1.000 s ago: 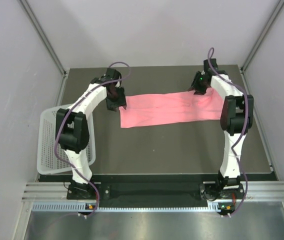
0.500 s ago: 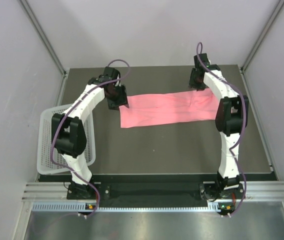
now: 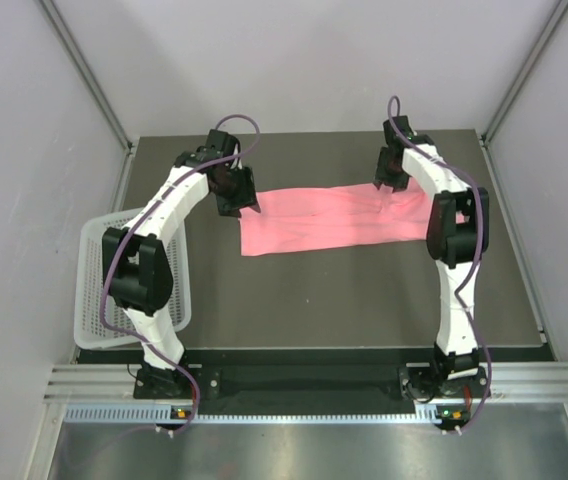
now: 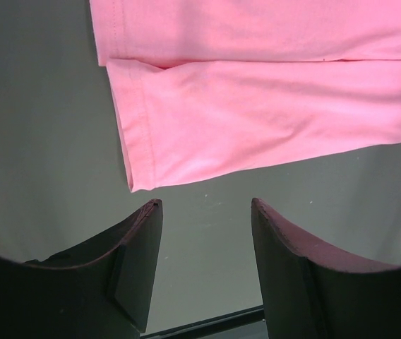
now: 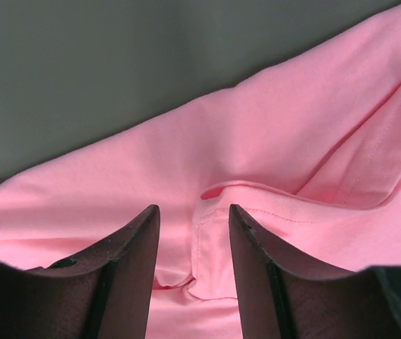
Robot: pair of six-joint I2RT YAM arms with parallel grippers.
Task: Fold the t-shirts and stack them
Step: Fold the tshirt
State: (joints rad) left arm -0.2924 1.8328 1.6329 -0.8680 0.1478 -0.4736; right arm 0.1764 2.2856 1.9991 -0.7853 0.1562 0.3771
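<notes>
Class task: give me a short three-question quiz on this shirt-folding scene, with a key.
1. True or false: the left gripper is clamped on the t-shirt.
2. The white basket sits: A) at the left edge of the table; B) at its right edge; C) on the shirt.
3. What lies directly under the right gripper?
Key: 1 false, its jaws are open over bare table; 2 A; 3 the t-shirt.

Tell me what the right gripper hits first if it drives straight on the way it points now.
Most likely the salmon-pink t-shirt: the right gripper points down onto it, open fingers either side of a raised, stitched fold. That fold looks first in line, though the height above it is unclear.
</notes>
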